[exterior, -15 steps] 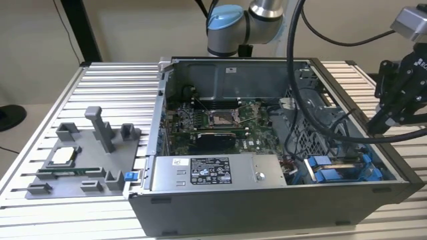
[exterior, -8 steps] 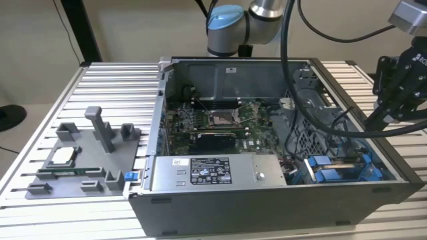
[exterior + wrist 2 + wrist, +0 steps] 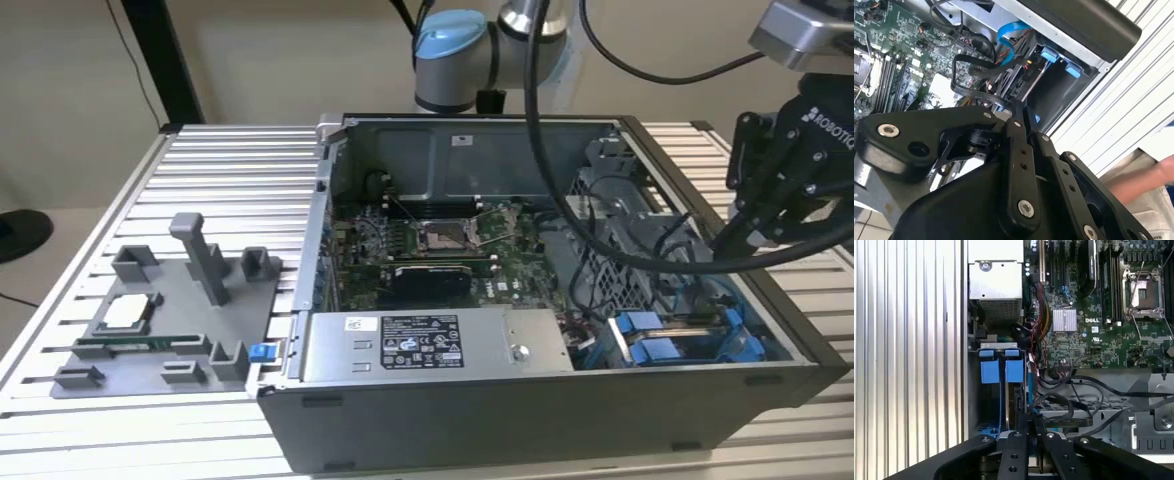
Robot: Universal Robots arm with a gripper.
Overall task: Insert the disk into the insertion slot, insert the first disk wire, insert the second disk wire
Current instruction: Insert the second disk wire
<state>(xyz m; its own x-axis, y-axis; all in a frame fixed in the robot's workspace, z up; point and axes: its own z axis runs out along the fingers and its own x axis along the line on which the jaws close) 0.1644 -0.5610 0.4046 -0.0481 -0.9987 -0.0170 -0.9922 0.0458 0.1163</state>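
Disk (image 3: pixel 988 371) judged fully seated inside insertion slot (image 3: pixel 654 350); first step taken as done. Hand (image 3: pixel 1027 419) held just above slot, pressed together, black disk wire (image 3: pixel 694 267) apparently pinched. Both wire insertions judged outstanding

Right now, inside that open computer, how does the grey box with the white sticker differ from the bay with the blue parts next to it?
The power-supply box is closed plain grey metal; the insertion slot is an open bay with bright blue plastic rails. The box carries a white sticker; the slot has no such label in sight. The box looks wider than the slot. Both sit side by side along one wall of the computer case.
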